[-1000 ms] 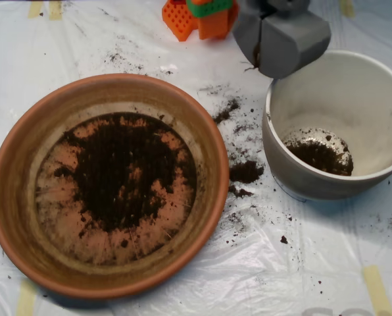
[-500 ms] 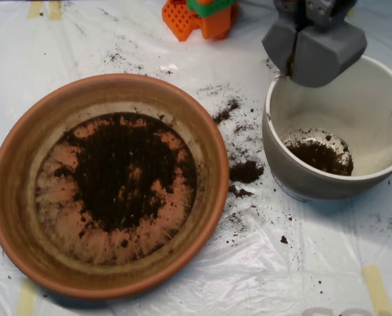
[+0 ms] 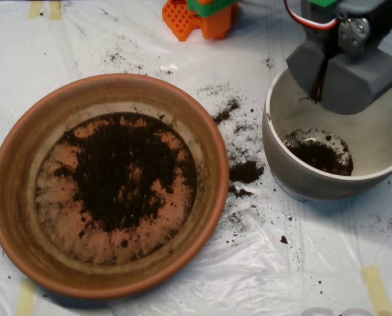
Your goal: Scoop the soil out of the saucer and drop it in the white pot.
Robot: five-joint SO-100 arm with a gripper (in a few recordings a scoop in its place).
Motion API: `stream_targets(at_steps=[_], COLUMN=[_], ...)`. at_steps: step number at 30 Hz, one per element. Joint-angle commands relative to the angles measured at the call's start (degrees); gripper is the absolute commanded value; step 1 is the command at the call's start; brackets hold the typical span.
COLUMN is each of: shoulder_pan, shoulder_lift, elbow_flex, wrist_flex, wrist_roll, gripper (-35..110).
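Note:
The terracotta saucer (image 3: 20, 146) lies at the left, with a patch of dark soil (image 3: 127, 172) spread over its floor. At the right stands the white pot (image 3: 276, 143), holding a small heap of soil (image 3: 322, 155) at its bottom. My grey scoop (image 3: 319, 93) hangs over the pot's far rim, inside its opening. Its two halves are drawn together, and dark soil shows in the narrow seam between them.
Spilled soil clumps (image 3: 246, 172) and crumbs lie on the white plastic sheet between saucer and pot. An orange and green block (image 3: 199, 16) sits at the top edge. Yellow tape strips (image 3: 375, 284) hold the sheet down at the corners.
The scoop has travelled right and slightly down, from beside the pot's upper left rim to above its opening. The seam between its halves looks a little wider.

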Motion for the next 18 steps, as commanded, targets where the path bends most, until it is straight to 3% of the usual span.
stream_targets(at_steps=[1,18], shoulder_pan=[-0.5,-1.1], shoulder_lift=[2.2,4.3], elbow_flex=[-5.3,-5.0], wrist_flex=[0.7,3.6], wrist_roll=[-0.4,0.4], gripper=[33,31])
